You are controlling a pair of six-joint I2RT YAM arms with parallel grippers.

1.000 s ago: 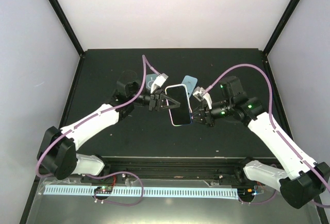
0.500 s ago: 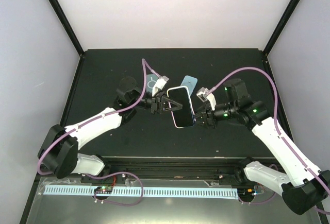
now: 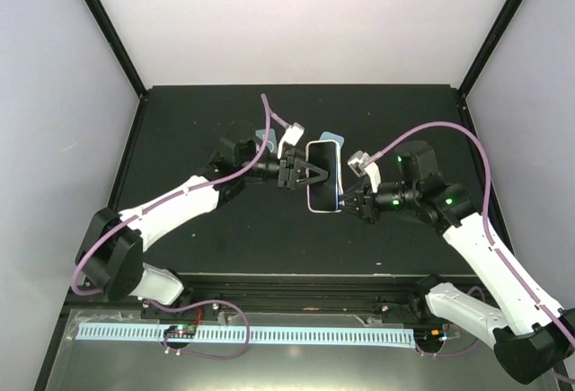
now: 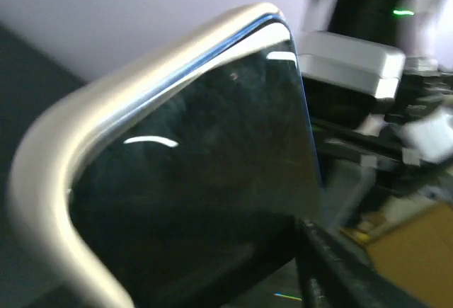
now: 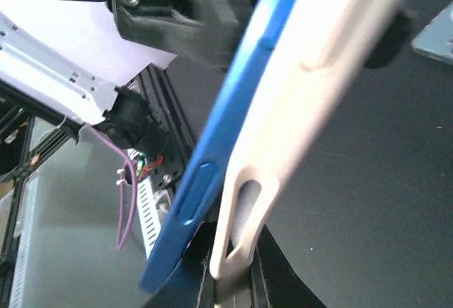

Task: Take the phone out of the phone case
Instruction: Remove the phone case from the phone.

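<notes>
Top view, lower half of frame: two white arms reach inward from their bases over the black table and meet at centre frame.

Right gripper: it comes in from the lower right. Its jaws are closed tight on the lower right edge of the phone case. In the right wrist view the cream-white case edge, with an oval cut-out, is pinched between the fingertips at bottom centre. The blue side of the phone, with its buttons, lies just left of the case edge and appears parted from it there.

Left gripper: it comes in from the left, and its fingers meet the phone's left edge. In the left wrist view the dark, glossy screen and its pale rim fill the frame, and one dark finger shows at the lower right. Whether this gripper clamps the phone cannot be told.

The phone is held off the table between the two grippers, screen upward.

Upper centre, beyond the phone: a light-blue flat piece lies on the table.
</notes>
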